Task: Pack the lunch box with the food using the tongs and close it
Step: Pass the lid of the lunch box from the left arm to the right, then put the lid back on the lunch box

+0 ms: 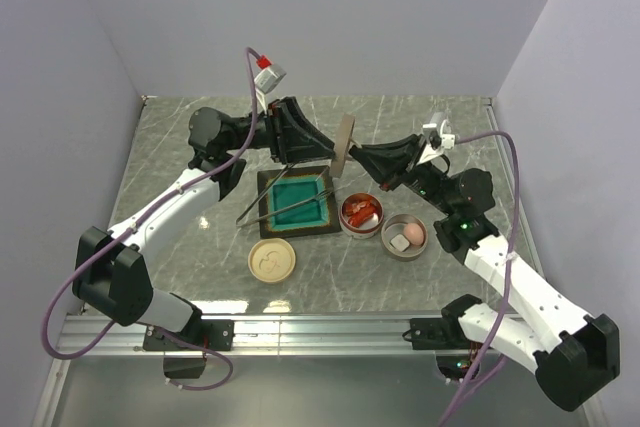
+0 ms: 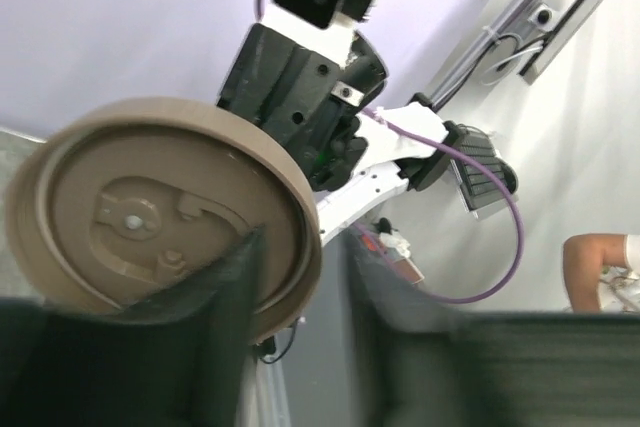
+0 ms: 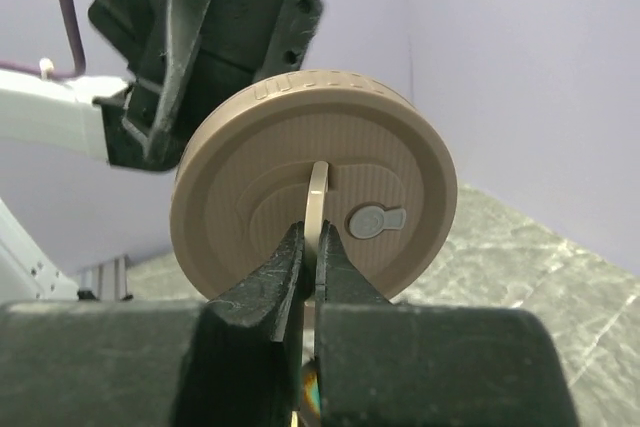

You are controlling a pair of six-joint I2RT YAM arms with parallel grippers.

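A round tan lid [image 1: 345, 144] hangs on edge in the air above the table. My right gripper [image 3: 313, 247] is shut on the thin loop handle on the lid's [image 3: 320, 182] top face. My left gripper [image 2: 310, 287] is open, its left finger [image 2: 225, 292] lying against the lid's [image 2: 150, 207] underside near the rim, its right finger apart from it. Below, the silver tongs [image 1: 278, 204] lie slanted across the teal tray [image 1: 299, 203]. Red-orange food [image 1: 360, 211] fills one round bowl. A pink egg and white cube [image 1: 406, 237] sit in another.
A cream round disc [image 1: 272, 259] lies flat in front of the tray. Both arms meet over the back middle of the marble table [image 1: 180, 147]. A metal rail [image 1: 320, 325] runs along the near edge, and walls close in the sides and back.
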